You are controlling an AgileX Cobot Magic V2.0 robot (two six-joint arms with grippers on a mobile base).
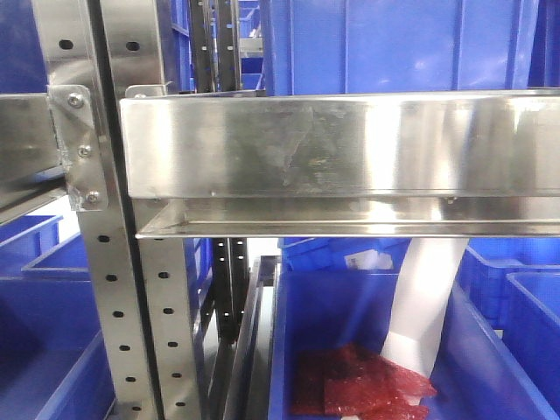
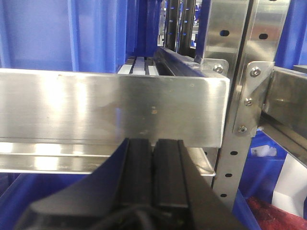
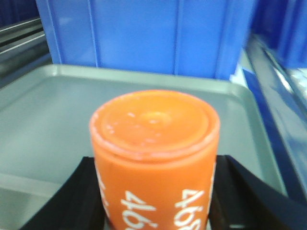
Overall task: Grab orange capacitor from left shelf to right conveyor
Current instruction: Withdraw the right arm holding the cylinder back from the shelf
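Behind the left shelf (image 1: 350, 144), blue plastic bins (image 1: 394, 44) are filling the background, and the shelf's broad steel front rail is running across the front view, throwing back soft reflections. At one end of the rail a perforated upright post (image 1: 114, 289) is standing, with a bolted bracket (image 1: 79, 149) joining the two. Below the rail a lower blue bin (image 1: 332, 324) is sitting with crumpled red pieces (image 1: 350, 385) lying in its bottom, and a white strip (image 1: 429, 297) is hanging down into it

The left gripper (image 2: 153, 146) is hovering just in front of that rail, its tips pointing at the rail's lower edge. Its two black fingers (image 2: 139, 167) are pressing flat against each other with nothing between them. I cannot tell whether the tips are touching the steel

The right gripper (image 3: 156, 201) is clamping the orange capacitor (image 3: 153, 139), which is standing upright with one black finger pressing on each side of its body. White digits are showing on its side, upside down as the wrist camera sees them, and its flat top is facing the lens. Under and ahead of this hand a shallow silver tray (image 3: 43, 110) is lying, and beyond the tray's far edge, further ahead of the fingertips, a blue bin wall (image 3: 158, 33) is rising. I cannot tell whether the cylinder's base is resting on the tray or hanging above it
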